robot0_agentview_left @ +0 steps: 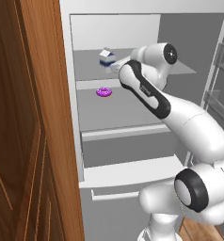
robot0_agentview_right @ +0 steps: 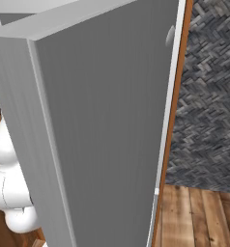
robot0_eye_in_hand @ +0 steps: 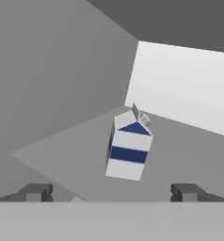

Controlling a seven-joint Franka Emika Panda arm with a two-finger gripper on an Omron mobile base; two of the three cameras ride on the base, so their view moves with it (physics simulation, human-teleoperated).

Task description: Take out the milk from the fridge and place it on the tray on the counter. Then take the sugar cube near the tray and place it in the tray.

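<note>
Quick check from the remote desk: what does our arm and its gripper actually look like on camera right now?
The arm is glossy white with rounded, tube-like links and black bands at the joints; round black-rimmed caps with grey centres mark the joint ends. One dark band carries small pale lettering, too small to read. No cables show. The gripper has two small, dark grey, blocky fingertips.

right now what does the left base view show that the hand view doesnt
Left base view alone: the purple donut on the shelf below the milk, the arm reaching into the fridge, the clear door racks, and a wooden cabinet at the left.

Hand view alone: the gripper, jaws wide open, short of the carton and apart from it.

Both: the milk standing on its grey upper shelf, not yet gripped.
</note>
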